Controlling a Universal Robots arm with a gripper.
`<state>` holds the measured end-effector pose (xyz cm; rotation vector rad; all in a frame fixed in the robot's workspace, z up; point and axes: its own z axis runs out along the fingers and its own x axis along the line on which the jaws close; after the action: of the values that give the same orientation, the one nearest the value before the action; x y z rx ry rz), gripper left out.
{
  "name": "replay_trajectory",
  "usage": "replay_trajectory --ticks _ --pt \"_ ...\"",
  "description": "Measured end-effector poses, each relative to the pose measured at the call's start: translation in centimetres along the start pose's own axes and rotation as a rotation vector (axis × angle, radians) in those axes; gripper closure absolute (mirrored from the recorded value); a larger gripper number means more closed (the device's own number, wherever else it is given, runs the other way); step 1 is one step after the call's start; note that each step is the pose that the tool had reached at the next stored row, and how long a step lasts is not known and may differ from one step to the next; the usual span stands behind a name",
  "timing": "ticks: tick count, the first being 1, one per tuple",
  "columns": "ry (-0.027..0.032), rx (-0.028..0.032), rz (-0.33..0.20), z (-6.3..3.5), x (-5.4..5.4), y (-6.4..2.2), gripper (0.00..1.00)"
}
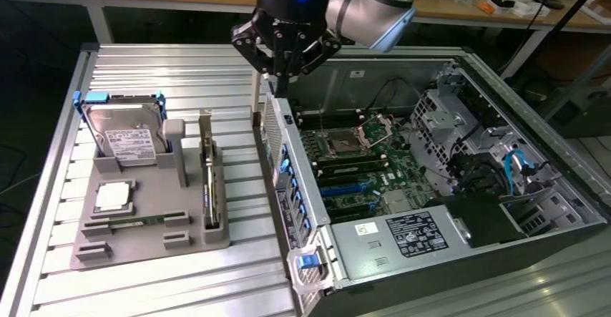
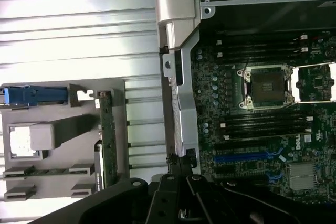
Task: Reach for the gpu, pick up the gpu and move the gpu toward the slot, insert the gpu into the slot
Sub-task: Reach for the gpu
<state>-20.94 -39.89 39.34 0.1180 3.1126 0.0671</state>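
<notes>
**While the card waits in its rack, the arm hangs over the case**

Since the gpu [image 1: 210, 181] stands on edge in the grey holder tray [image 1: 143, 244], untouched and well apart from the gripper [image 1: 280, 86], I judge the work to be at its first step, the reach. The gripper hangs above the rear wall of the open computer case [image 1: 291, 181], near the corner farthest from the camera. Its fingers look drawn together, with nothing between them. The tray sits beside the case on the slatted table [image 1: 57, 274], and the hard drive [image 1: 129, 142] stands at its far end.

As I read it, the reach calls for travel sideways to the tray. It also needs fingers parted enough to straddle the card's upper edge, in line with its length (the card is thin, so a skewed approach could tip it).

Seen edge-on, the gpu shows little of its faces. Which slot is meant I cannot tell, though blue ones [image 2: 241, 156] lie on the motherboard [image 1: 368, 159]. In the wrist view the gripper's dark body covers the near end of the card.
</notes>
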Motion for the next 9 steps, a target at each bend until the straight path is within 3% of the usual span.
replay_trajectory --ticks 9 --pt "-0.0001 -0.0001 0.0 -0.05 1.9 -0.15 0.89"
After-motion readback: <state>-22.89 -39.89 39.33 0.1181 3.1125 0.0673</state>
